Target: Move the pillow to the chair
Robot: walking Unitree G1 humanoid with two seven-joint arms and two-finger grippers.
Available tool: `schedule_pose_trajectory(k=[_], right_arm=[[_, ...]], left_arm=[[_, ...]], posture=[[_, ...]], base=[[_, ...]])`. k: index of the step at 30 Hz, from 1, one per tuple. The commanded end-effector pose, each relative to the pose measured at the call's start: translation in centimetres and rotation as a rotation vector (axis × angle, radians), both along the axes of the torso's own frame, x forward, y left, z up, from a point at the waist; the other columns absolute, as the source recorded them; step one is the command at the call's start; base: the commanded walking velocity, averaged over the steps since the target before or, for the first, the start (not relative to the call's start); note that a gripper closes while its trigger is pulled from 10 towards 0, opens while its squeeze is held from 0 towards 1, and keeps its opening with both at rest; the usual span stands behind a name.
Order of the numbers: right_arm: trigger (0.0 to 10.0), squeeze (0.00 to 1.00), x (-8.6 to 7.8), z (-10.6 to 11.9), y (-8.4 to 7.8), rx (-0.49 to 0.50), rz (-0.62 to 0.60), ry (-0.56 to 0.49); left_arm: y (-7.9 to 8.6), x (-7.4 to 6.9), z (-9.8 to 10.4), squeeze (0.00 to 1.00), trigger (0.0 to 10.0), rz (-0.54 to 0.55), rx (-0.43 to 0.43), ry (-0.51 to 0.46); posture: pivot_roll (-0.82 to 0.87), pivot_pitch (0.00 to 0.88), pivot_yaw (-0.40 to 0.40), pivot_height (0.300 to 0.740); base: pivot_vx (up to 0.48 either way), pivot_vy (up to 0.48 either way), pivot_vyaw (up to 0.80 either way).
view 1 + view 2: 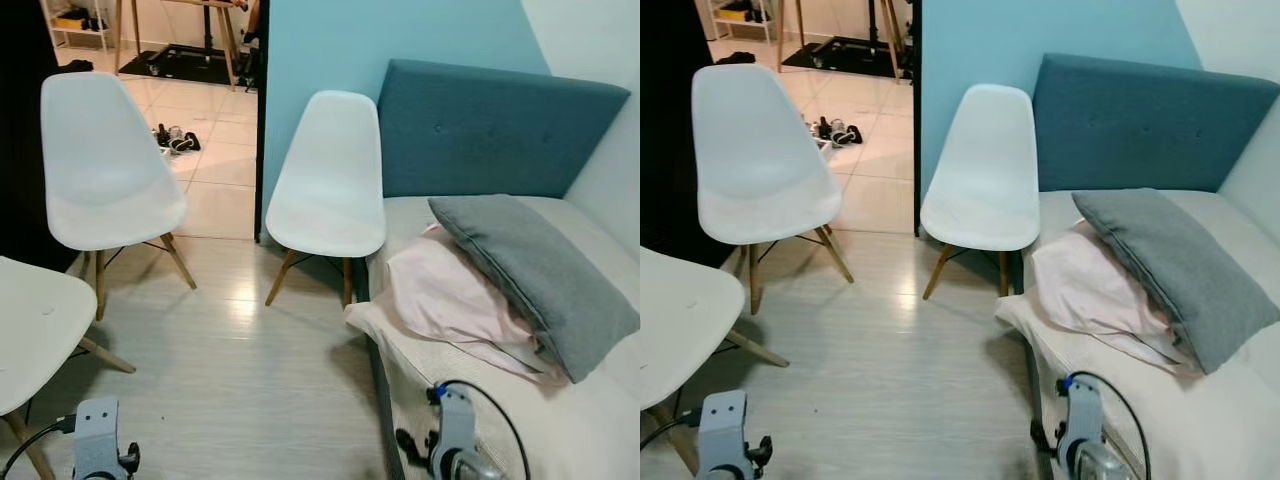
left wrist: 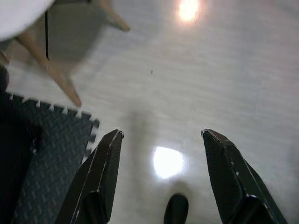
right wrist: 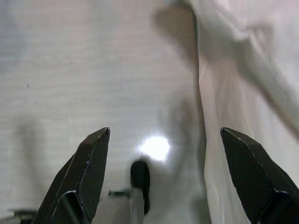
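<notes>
The grey rectangular fabric pillow (image 1: 535, 275) is lying on the bed (image 1: 590, 420), leaning over a pale pink soft pillow (image 1: 450, 295) and close to the teal padded headboard (image 1: 490, 130). The white moulded plastic chair with wooden legs (image 1: 330, 185) is standing just beside the bed, on the side away from the wall, with its seat free. Two more white plastic chairs (image 1: 105, 160) are standing further from the bed, across the pale wooden floor (image 1: 240, 370).

Both arms are hanging low. The left claw (image 2: 161, 140) is pointing at the floor with its fingers apart and holding nothing. The right claw (image 3: 166, 140) is also spread wide and empty, with the white bed sheet (image 3: 243, 93) just beside it.

In my judgement, the step in hand is the approach to the grey pillow, and nothing is grasped yet. To do it well, the robot should be standing close to the bed and reaching with the right claw to the near long edge of the grey pillow. It should be pinching only the grey fabric, because the pink pillow underneath can come along. A deep bite into the edge is better, since a soft pillow is sagging and can slip. Then it should be lifting clear before carrying toward the chair beside the bed.
</notes>
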State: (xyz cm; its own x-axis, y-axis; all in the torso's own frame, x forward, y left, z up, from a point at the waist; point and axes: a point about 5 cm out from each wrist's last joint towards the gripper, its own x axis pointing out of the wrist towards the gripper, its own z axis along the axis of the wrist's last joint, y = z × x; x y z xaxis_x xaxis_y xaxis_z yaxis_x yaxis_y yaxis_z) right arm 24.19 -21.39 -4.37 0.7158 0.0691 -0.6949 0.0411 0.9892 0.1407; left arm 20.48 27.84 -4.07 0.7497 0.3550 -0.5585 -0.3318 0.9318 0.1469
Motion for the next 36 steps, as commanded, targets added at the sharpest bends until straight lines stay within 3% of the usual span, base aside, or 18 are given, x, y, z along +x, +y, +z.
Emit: schedule_pose_trajectory(k=[1,4,6,8,11,12,15,19,26,32,33,35,36], right_arm=[[10.0,0.00,0.6,0.5,0.0,0.003,0.001,-0.037],[10.0,0.00,1.9,1.3,1.0,0.004,0.042,-0.095],[10.0,0.00,1.9,1.3,1.0,0.004,0.042,-0.095],[10.0,0.00,2.9,2.2,1.8,0.003,0.084,-0.168],[10.0,0.00,3.3,2.6,2.0,0.007,0.096,-0.200],[10.0,0.00,3.6,2.9,2.2,0.014,0.102,-0.235],[10.0,0.00,4.4,4.0,2.5,0.043,0.110,-0.325],[10.0,0.00,5.1,5.0,2.6,0.046,0.127,-0.391],[10.0,0.00,7.9,9.8,4.1,0.051,0.190,-0.630],[10.0,0.00,8.3,11.4,4.0,0.026,0.191,-0.702],[10.0,0.00,8.1,11.8,3.2,-0.056,0.185,-0.737],[10.0,0.00,8.1,11.8,3.2,-0.056,0.185,-0.737],[10.0,0.00,7.8,11.9,1.9,-0.147,0.165,-0.738]], left_arm=[[-0.6,0.7,0.3,0.00,10.0,-0.006,-0.021,-0.049],[-0.7,1.3,1.0,0.00,10.0,-0.019,-0.024,-0.118],[-0.7,1.3,1.0,0.00,10.0,-0.019,-0.024,-0.118],[-1.1,2.1,2.2,0.00,10.0,-0.069,-0.008,-0.224],[-1.5,2.5,3.0,0.00,10.0,-0.103,0.009,-0.281],[-2.0,2.8,3.8,0.00,10.0,-0.123,0.014,-0.339],[-2.4,3.1,5.4,0.00,10.0,-0.118,0.018,-0.434],[-2.6,3.2,6.5,0.00,10.0,-0.100,0.018,-0.483],[-3.8,4.4,9.4,0.00,10.0,-0.115,0.040,-0.599],[-4.3,4.8,10.8,0.00,10.0,-0.134,0.068,-0.633],[-4.1,4.9,11.7,0.00,10.0,-0.123,0.073,-0.644],[-4.1,4.9,11.7,0.00,10.0,-0.123,0.073,-0.644],[-3.9,4.9,12.2,0.00,10.0,-0.116,0.078,-0.641]], posture=[[0.01,0.000,-0.120,0.740],[0.01,0.000,-0.120,0.740],[0.01,0.000,-0.120,0.740],[0.01,0.000,-0.116,0.740],[0.01,0.000,-0.117,0.740],[0.00,0.000,-0.113,0.740],[-0.01,0.000,-0.104,0.740],[-0.02,0.000,-0.102,0.740],[-0.03,0.000,-0.108,0.740],[-0.03,0.000,-0.105,0.740],[-0.04,0.000,-0.100,0.740],[-0.04,0.000,-0.100,0.740],[-0.04,0.000,-0.094,0.740]], base=[[0.000,0.000,0.00],[0.000,0.000,0.00],[0.000,0.000,0.00],[0.000,0.000,0.00],[0.000,0.000,0.00],[0.000,0.000,0.00],[0.000,0.000,0.00],[0.000,0.000,0.00],[0.000,0.000,0.00],[0.000,0.000,0.00],[0.000,0.000,0.00],[0.000,0.000,0.00],[0.000,0.000,0.00]])
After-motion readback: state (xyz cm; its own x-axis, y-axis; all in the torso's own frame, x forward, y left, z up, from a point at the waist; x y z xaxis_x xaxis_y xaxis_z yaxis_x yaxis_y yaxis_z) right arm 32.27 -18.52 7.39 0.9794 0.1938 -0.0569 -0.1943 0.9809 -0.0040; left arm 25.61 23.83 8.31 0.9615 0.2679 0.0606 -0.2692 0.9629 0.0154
